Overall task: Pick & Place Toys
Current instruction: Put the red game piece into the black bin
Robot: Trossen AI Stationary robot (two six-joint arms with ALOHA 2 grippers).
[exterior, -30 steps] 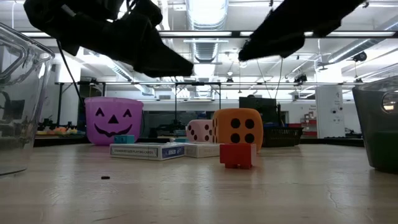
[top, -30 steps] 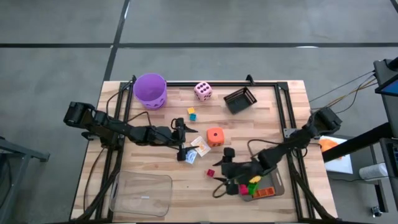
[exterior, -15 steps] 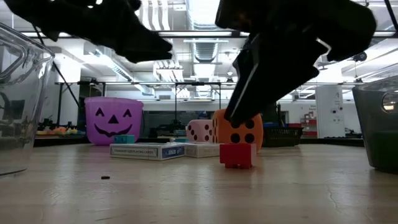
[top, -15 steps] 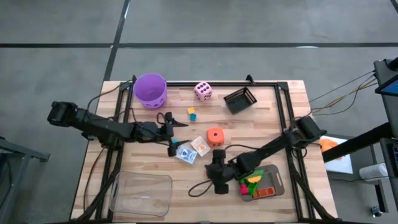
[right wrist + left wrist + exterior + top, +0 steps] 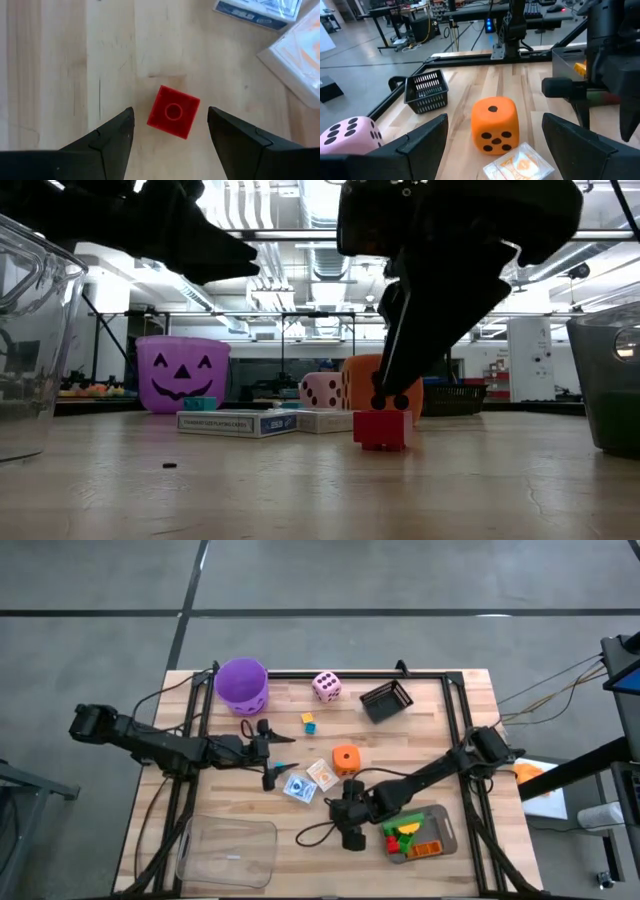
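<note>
right wrist view: right gripper (image 5: 170, 132) hangs fingers apart straight above the red brick (image 5: 173, 111), which sits on bare worktop mid-table, near the card packs (image 5: 300, 788). left gripper (image 5: 283, 752), fingers apart, waits toward the worktop's left half, facing the orange die (image 5: 495, 123).

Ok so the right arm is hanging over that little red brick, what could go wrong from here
The right tool is open above the red brick, which sits turned at an angle to the fingers. Closing may catch its corners and twist or flick it away. The card packs lie close by, so a wide descent might nudge them.
</note>
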